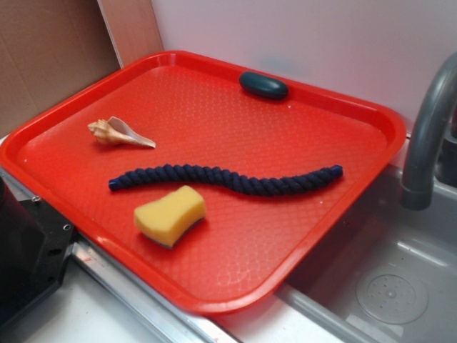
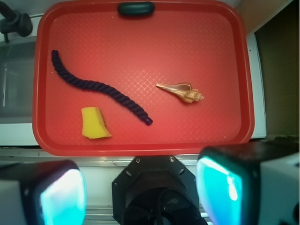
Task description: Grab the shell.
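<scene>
Red tray (image 1: pixel 371 118) holds dark blue rope (image 1: pixel 228 179), yellow sponge (image 1: pixel 170 214), dark green oval piece (image 1: pixel 263 85) at far rim. Grey faucet (image 1: pixel 427 136) over sink (image 1: pixel 400 286) beside tray.

We see bare tray (image 1: pixel 300 136) all round the shell (image 1: pixel 118 133) at the exterior view's left. The rope (image 1: pixel 228 179) crosses mid-frame, near below it, the sponge (image 1: pixel 170 214) lower still. The faucet (image 1: pixel 428 136) stands at the far right, well apart.
</scene>
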Motion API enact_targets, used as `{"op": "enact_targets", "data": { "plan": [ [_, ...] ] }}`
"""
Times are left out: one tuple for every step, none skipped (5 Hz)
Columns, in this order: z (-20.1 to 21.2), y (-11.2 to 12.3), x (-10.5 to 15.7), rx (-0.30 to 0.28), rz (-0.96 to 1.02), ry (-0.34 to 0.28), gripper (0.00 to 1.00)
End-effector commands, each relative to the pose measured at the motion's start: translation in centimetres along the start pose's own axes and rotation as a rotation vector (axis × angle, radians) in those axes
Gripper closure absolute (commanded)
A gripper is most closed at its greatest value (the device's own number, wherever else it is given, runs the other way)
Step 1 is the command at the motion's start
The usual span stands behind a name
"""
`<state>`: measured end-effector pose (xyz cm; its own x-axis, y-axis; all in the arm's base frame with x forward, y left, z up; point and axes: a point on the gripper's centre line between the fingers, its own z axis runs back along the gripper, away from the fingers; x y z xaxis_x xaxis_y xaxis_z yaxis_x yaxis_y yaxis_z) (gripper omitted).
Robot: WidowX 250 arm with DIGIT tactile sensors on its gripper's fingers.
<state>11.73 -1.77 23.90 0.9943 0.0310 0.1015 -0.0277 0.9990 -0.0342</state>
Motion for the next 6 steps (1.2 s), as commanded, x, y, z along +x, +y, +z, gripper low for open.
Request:
{"op": "enact_targets", "data": {
  "plan": [
    [0.0,0.0,0.0,0.0,0.0,0.0,0.0],
    [-5.0,5.1,1.9,-0.05,-0.18,0.021,0.0],
    [-10.1,7.8,3.7,-0.126,-0.427,-0.062,0.0],
    [-13.8,8.8,4.4,-0.122,-0.528,-0.057,0.0],
    [-15.7,8.8,5.5,-0.078,-0.618,-0.071,0.0],
    [-18.6,8.5,6.2,-0.096,-0.654,-0.097,0.0]
  ]
}}
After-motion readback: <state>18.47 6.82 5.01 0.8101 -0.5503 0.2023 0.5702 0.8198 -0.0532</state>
